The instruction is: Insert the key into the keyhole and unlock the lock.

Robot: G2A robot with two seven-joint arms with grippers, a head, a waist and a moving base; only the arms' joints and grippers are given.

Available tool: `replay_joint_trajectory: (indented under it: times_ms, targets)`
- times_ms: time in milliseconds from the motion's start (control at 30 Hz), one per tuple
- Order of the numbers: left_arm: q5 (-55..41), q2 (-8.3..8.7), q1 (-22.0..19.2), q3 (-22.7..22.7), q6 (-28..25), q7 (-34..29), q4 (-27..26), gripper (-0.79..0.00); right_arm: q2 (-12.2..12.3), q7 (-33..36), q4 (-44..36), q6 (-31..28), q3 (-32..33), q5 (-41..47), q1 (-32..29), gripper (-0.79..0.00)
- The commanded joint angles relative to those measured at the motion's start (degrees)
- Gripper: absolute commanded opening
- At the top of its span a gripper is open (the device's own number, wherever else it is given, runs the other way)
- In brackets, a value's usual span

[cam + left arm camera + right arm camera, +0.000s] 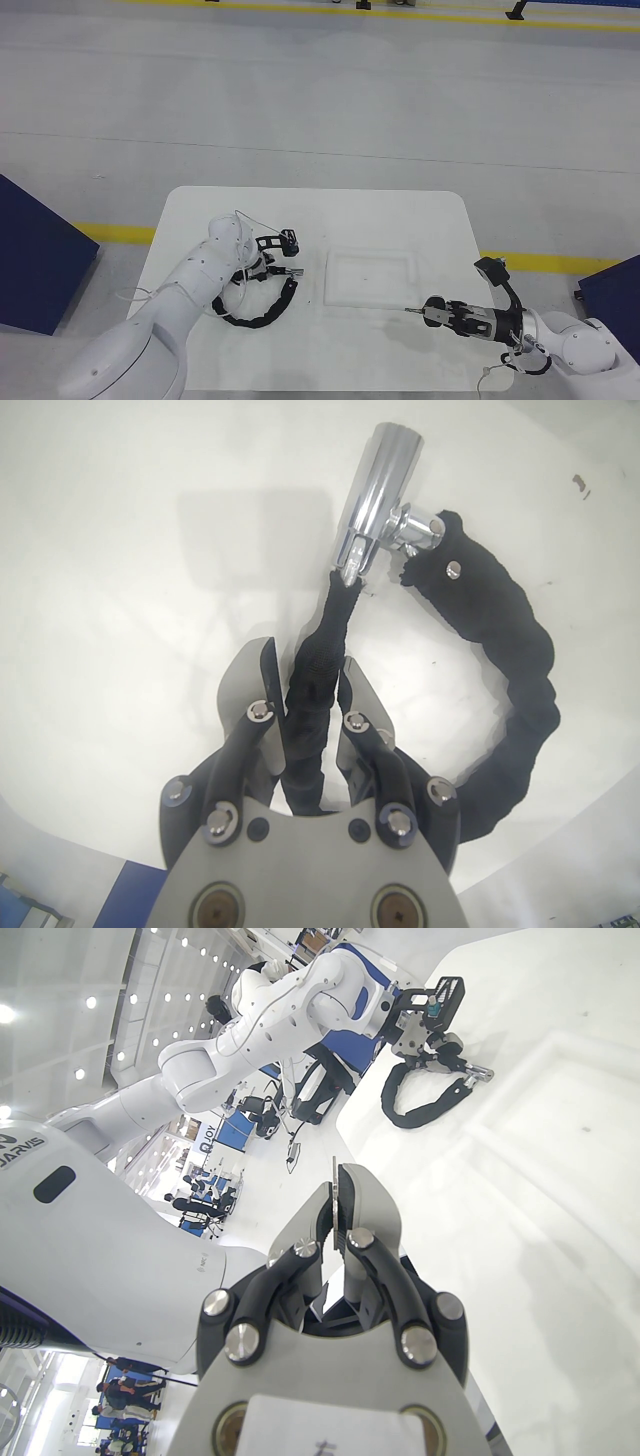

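Key (333,1168) pinched edge-on in clenched right claw (342,1183), over counter (200,210) and well apart from lock (380,490). Left claw (307,655) part open astride black chain (520,680) just short of its entry into chrome lock. Lock lying on counter just ahead of that claw's tips, chain looping off to one side and back to a stud on lock.

Pickup apparently done; steadying not yet complete, insertion and turn not yet begun. Keyhole not made out, presumably at lock's far end, away from left claw.

Between the two claws, shallow white tray (327,275), low enough to pass over by the look of it. Likely snags: lining thin blade up with lock's axis, and lock free to roll or swing on limp chain under key's push.
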Motion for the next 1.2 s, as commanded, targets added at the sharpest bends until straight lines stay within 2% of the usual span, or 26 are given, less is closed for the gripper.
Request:
replay_joint_trajectory:
  times_ms: [0, 167, 367, 467, 500, 867, 1000, 1167]
  targets:
    - [0.05, -0.09, -0.13, -0.03, -0.27, 0.25, 0.18, -0.536, 0.0, 0.0, 0.0, 0.0, 0.0, 0.0, 0.0, -0.785]
    - [0.48, -0.32, -0.01, 0.14, -1.12, 0.59, 0.29, -0.489, 0.0, 0.0, 0.0, 0.0, 0.0, 0.0, 0.0, -0.785]
    - [1.02, -0.69, 0.53, 0.34, -0.02, 0.35, 0.85, -0.483, 0.0, 0.0, 0.0, 0.0, 0.0, 0.0, 0.0, -0.785]
    - [1.17, -0.88, 0.57, 0.37, 0.29, 0.14, 1.17, -0.665, 0.0, 0.0, 0.0, 0.0, 0.0, 0.0, 0.0, -0.785]
    - [1.19, -0.95, 0.59, 0.37, 0.39, 0.14, 1.22, -0.785, 0.0, 0.0, 0.0, 0.0, 0.0, 0.0, 0.0, -0.785]
    - [2.27, -1.11, 0.26, 0.38, 0.61, 1.59, 1.59, -0.785, 0.0, 0.0, 0.0, 0.0, 0.0, 0.0, 0.0, -0.785]
    - [4.89, -0.7, 0.35, 0.88, 3.25, 4.08, 0.0, -0.785, 0.0, 0.0, 0.0, 0.0, 0.0, 0.0, 0.0, -0.785]
    - [9.74, 0.57, 1.47, 1.58, 8.38, 9.41, -3.47, -0.785, 0.0, 0.0, 0.0, 0.0, 0.0, 0.0, 0.0, -0.785]
